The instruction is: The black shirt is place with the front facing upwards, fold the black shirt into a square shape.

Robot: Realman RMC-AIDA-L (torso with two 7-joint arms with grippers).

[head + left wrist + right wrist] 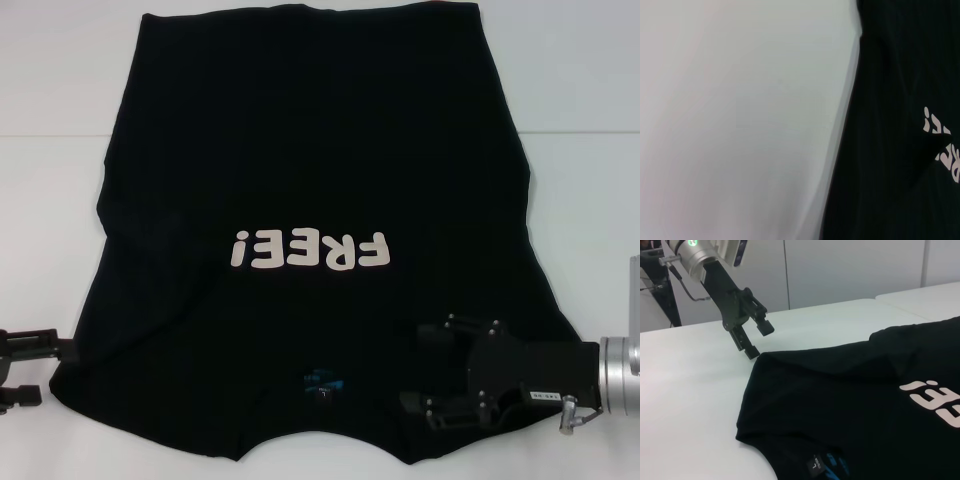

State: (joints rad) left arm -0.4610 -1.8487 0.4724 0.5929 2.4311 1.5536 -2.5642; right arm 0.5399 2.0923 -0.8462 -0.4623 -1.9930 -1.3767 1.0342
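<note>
Nearest you, at about 4 o'clock in the head view, the right gripper (420,368) reaches in from the right edge and hovers over the black shirt (310,180) near its right shoulder. Its fingers (455,325) are spread apart, one pair toward the lettering and the other toward the near hem of the shoulder, with nothing clamped between them.

At about 8 o'clock, the left gripper (30,372) sits at the left edge, just beside the shirt's left shoulder corner. In the right wrist view you see that left gripper (756,340) tilted down, its fingers parted and one fingertip at the very corner of the cloth; whether it touches the fabric you cannot tell.

The blue neck label (324,381) lies at about 6 o'clock, at the collar on the near edge. Beyond it, toward the centre, the cream "FREE!" lettering (308,251) faces up and reads upside down from your side.

The shirt lies spread flat on the white table (50,80), front up, collar nearest you, its hem far off at 12 o'clock. The left wrist view shows the shirt's edge (900,150) against bare tabletop.
</note>
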